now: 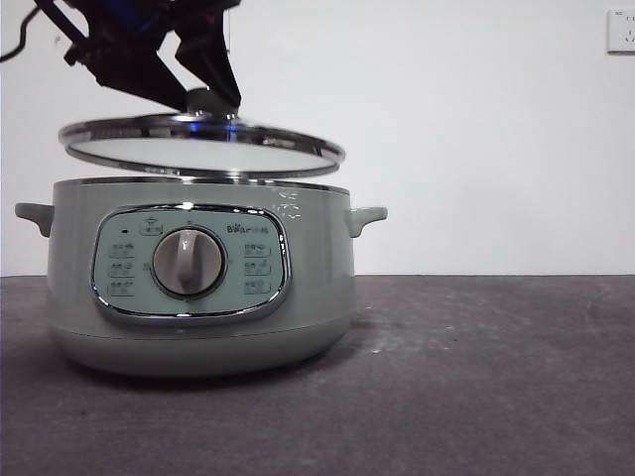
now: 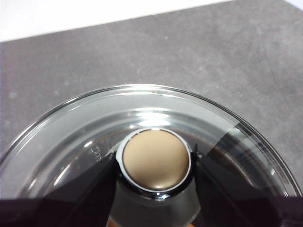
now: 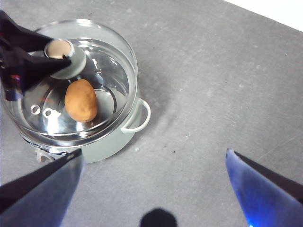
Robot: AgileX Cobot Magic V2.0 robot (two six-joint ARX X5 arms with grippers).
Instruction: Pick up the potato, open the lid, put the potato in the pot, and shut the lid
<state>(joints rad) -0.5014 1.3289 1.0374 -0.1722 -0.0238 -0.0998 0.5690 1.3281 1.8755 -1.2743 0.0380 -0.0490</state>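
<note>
The glass lid [image 1: 198,151] with its steel rim hangs a little above the pale green pot [image 1: 198,297], tilted slightly down to the right and not touching the rim. My left gripper [image 1: 205,99] comes down from the top left and is shut on the lid's round knob [image 2: 154,161], one black jaw on each side of it. Seen through the glass in the right wrist view, the orange-brown potato [image 3: 81,100] lies inside the pot [image 3: 137,120]. My right gripper [image 3: 155,152] is open and empty, high over the table beside the pot.
The pot stands on a dark grey tabletop [image 1: 476,377] in front of a white wall. A white wall socket [image 1: 621,30] sits at the top right. The pot's control panel with its dial [image 1: 188,262] faces the front camera.
</note>
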